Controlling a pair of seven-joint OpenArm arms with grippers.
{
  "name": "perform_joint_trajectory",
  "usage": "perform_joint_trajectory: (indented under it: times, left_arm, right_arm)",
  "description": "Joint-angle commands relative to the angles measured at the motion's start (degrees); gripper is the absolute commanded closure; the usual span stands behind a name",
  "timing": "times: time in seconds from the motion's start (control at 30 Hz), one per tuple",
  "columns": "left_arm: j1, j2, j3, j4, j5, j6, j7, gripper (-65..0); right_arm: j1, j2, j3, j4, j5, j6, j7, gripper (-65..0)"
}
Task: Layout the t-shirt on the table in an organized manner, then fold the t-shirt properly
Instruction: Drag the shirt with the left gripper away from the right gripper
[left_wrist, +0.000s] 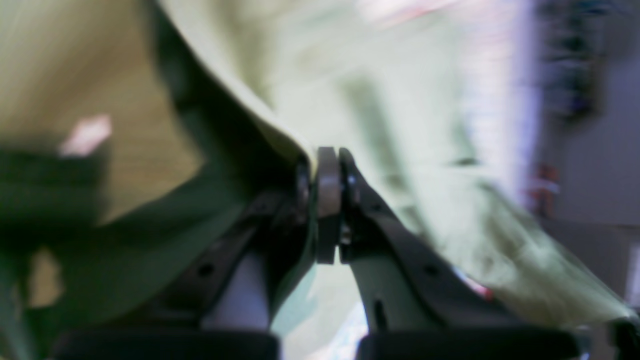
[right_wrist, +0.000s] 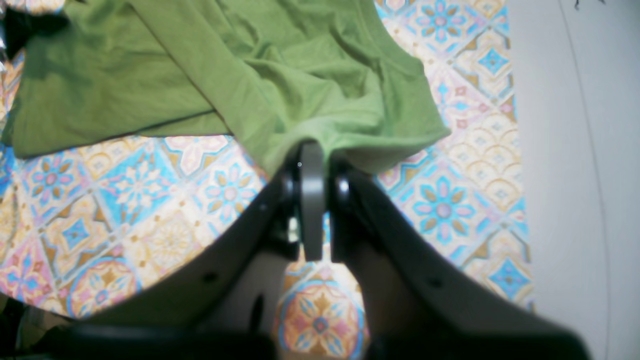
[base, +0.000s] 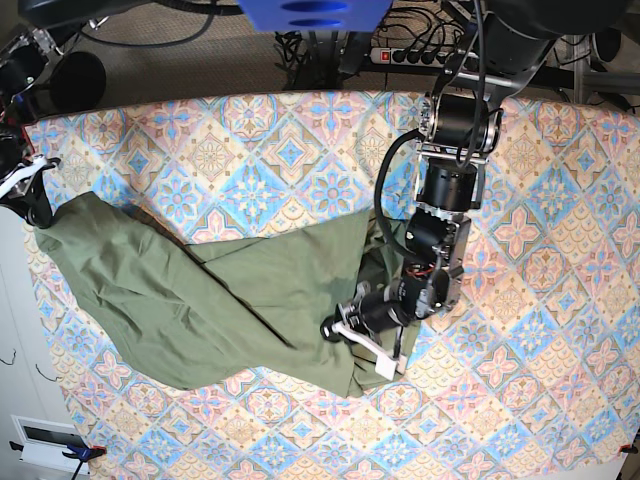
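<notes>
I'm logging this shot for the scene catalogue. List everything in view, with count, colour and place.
t-shirt: one, olive green, crumpled and stretched across the table's left and middle.
table: one, cloth of blue, pink and cream floral tiles, fills most of the base view.
power strip: one, white, on the floor beyond the table's far edge.
cables: several, dark, on the floor near the power strip.
right gripper: one, black, shut on the t-shirt at the table's left edge.
left gripper: one, black, shut on the t-shirt near the middle.
</notes>
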Motion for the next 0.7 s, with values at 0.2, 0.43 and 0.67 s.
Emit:
perform_joint_trajectory:
  times: [0.2,0.43,0.67]
  left_arm:
    - [-2.47,-4.18,-0.20,7.23,-11.32,-0.36,0.18,0.0]
    - [-2.47,-11.21,-2.31,11.10,-18.62,-0.36,3.52,0.0]
    - [-2.64,-19.39,-2.93,11.27,-24.86,-0.36,3.70,0.0]
  right_arm:
    - [5.40,1.60,2.61,0.62,-3.76,0.14,1.52,-0.5]
    - [14.90,1.87,1.03,-8.62,-8.86,0.14,1.52,-0.5]
    - [23.78,5.74,0.68,-23.03,-8.86,0.14,1.52,-0.5]
